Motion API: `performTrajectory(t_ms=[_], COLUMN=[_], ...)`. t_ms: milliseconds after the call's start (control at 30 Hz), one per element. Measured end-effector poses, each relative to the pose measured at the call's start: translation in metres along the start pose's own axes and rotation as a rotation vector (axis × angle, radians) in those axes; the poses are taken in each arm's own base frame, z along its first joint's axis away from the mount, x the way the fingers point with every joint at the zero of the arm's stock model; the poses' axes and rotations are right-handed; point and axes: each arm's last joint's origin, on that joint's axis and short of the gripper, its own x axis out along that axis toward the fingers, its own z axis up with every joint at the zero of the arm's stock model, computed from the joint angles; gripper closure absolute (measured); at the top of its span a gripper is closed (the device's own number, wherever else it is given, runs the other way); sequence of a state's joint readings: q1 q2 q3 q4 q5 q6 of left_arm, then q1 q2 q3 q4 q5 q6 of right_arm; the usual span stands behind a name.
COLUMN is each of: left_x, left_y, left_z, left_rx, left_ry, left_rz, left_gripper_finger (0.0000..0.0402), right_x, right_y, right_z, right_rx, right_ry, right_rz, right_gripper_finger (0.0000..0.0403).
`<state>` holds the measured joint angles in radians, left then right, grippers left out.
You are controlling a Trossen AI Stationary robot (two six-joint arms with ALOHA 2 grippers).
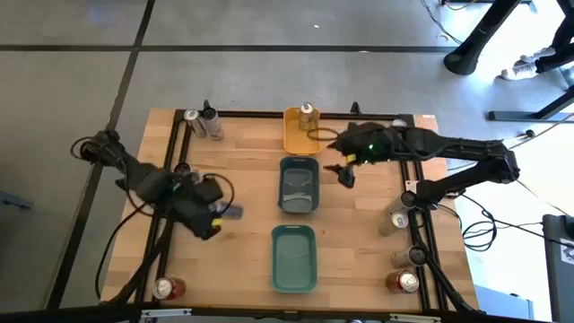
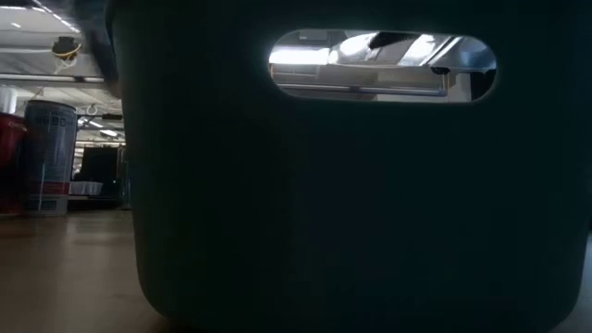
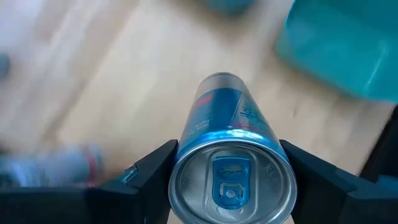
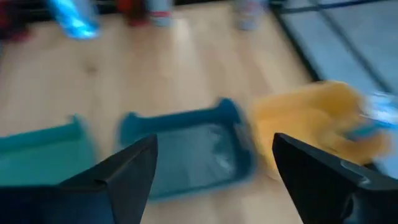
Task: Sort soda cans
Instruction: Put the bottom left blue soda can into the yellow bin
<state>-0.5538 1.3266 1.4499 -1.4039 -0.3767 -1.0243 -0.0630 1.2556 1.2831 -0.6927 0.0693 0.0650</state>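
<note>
Left gripper: I see it clamped on a blue-and-silver metal soda can over the wooden table's left half, the can's long axis lying level, its silver top toward the wrist and its base toward the teal plastic trays. Right gripper: spread wide, empty, above the trays.

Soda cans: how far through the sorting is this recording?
Early. One can stands in the yellow tray; the two teal trays look empty. The left gripper holds a blue can, jaws closed on its sides. The right gripper hangs open beside the yellow tray. Loose cans remain at the table's corners, like the red one.
</note>
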Motion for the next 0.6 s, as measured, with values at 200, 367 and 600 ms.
performTrajectory(t_ms=[200, 367, 600], left_x=[0.011, 0.014, 0.015], left_y=[0.007, 0.012, 0.013], left_z=[0.035, 0.058, 0.074], left_rx=[0.113, 0.2, 0.274], left_ry=[-0.114, -0.212, -0.29], left_rz=[-0.043, -0.09, -0.145], left_gripper_finger=[0.0168, 0.0168, 0.0168], right_x=[0.026, 0.048, 0.072], right_y=[0.038, 0.063, 0.077], right_z=[0.007, 0.009, 0.015], right_rx=[-0.067, -0.128, -0.173], right_ry=[-0.054, -0.093, -0.181], right_rz=[0.141, 0.194, 0.215], right_gripper_finger=[0.0172, 0.0282, 0.0395])
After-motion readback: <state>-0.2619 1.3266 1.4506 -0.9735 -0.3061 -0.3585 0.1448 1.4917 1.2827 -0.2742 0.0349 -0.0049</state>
